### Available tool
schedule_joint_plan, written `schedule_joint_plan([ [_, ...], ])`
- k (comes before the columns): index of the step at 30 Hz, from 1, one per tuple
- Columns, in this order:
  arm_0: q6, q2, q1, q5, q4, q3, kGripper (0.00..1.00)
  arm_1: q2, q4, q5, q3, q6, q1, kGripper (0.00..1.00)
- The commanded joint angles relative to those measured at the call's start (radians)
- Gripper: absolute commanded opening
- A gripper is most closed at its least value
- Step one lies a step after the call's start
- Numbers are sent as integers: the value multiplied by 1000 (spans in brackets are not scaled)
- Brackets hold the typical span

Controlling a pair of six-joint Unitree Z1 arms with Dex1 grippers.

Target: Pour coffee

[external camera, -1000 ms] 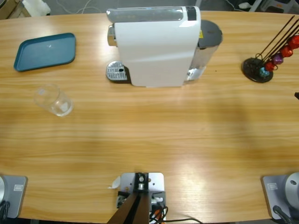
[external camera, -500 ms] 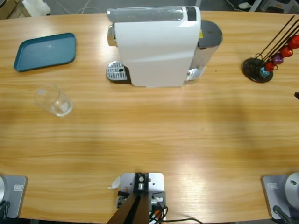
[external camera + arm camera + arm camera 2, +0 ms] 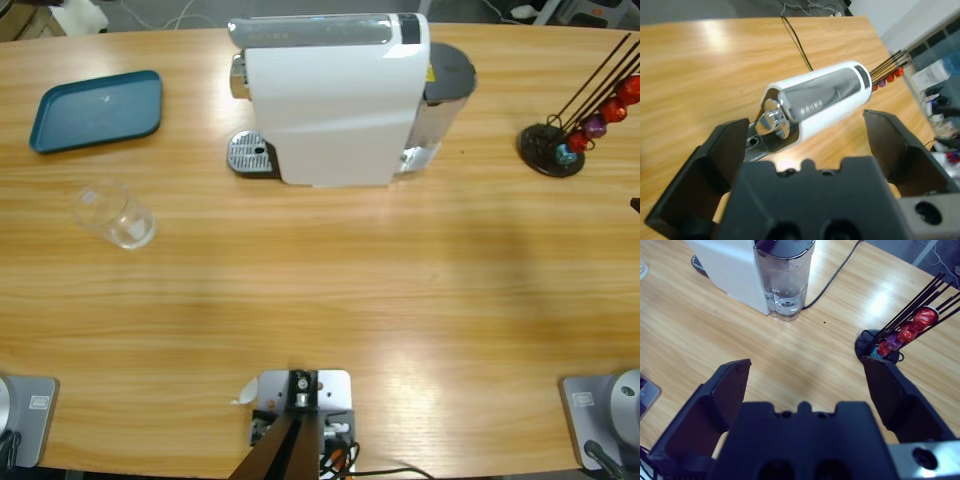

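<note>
Nothing on the table [image 3: 330, 290] has shifted over the last second; every item you see sits where it did, and only the edges of both arms show in the high view.

Nearest you, both grippers hang above the wood with nothing between them. Your left gripper [image 3: 805, 135] has its jaws spread wide, looking toward the spout end of the coffee machine [image 3: 815, 102]. Your right gripper [image 3: 807, 377] also has its jaws spread wide, facing the machine's clear water tank [image 3: 784, 280] and the capsule holder [image 3: 900, 330].

Further out on the left stands one clear drinking glass [image 3: 113, 214], alone on bare wood. You can see no brown liquid in it from above; whether any coffee lies in the bottom cannot be told, and no coffee shows anywhere else.

Beyond it, at the far left, lies one teal tray [image 3: 96, 110]. At the far middle stands one white coffee machine, its metal drip grate [image 3: 250, 154] on its left and the tank on its right. At the far right is one black wire capsule holder carrying a few red, purple and blue capsules.
</note>
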State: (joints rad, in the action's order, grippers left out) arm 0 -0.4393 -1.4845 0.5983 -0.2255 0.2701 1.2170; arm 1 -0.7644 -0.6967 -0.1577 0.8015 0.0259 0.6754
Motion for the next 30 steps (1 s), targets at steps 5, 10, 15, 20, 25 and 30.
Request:
schedule_joint_plan([
  [5, -192, -253, -14, -103, -32, 85, 931, -3, -10, -11, -5, -15, -5, 1000],
  [10, -211, -263, -16, -115, -31, 74, 701, -3, -10, -11, -5, -15, -4, 1000],
  [15, -210, -262, -16, -148, -32, 72, 264, -6, -10, -11, -4, -16, -4, 1000],
  [20, -208, -257, -14, -160, -32, 53, 202, -6, -10, -11, -4, -17, -4, 1000],
  [25, -207, -232, -21, -156, -31, 27, 164, -7, -10, -11, -4, -17, -4, 1000],
  [30, -207, -216, -22, -147, -31, 15, 6, -9, -10, -11, -4, -17, -4, 1000],
])
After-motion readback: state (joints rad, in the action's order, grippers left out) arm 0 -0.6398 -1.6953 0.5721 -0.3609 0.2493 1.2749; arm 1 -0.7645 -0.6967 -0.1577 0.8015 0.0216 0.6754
